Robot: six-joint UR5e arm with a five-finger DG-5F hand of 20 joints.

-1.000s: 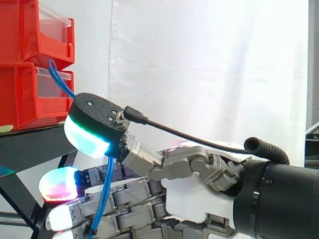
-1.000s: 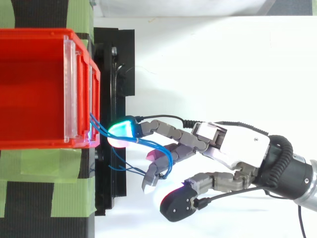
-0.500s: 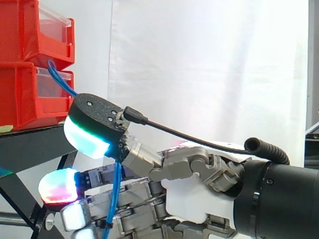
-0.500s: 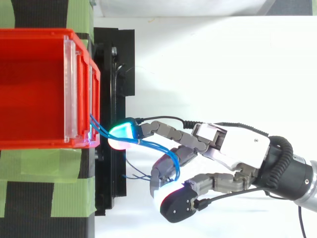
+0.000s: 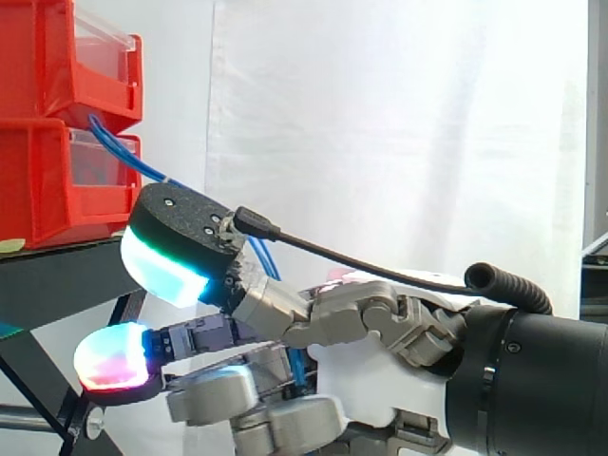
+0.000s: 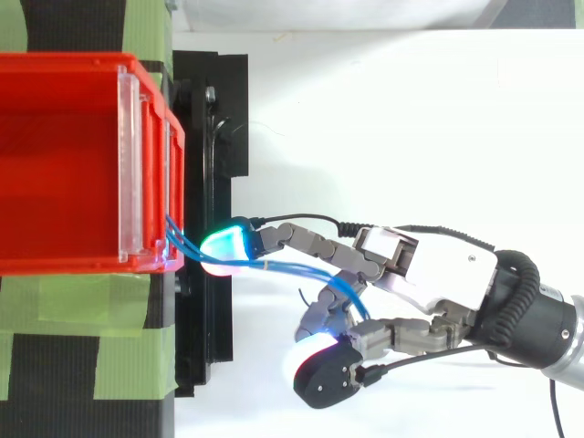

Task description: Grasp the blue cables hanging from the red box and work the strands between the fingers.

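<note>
Blue cables (image 6: 278, 266), 2+ strands, out of red bins (image 5: 57, 180) (2, stacked); hand (image 6: 438, 274) curled rnd them.

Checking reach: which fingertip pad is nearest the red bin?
The green-cyan pad on the outstretched finger, beside the red bin; the others curl back round the blue cables.

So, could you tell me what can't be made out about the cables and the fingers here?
- Free ends of the cables: in the top view they run under the curled fingers; in the side view they pass behind the hand.
- Where the cables are fixed: hidden under the rim of the bin in the top view.
- Lower fingers: cut off by the bottom edge in the side view.
</note>
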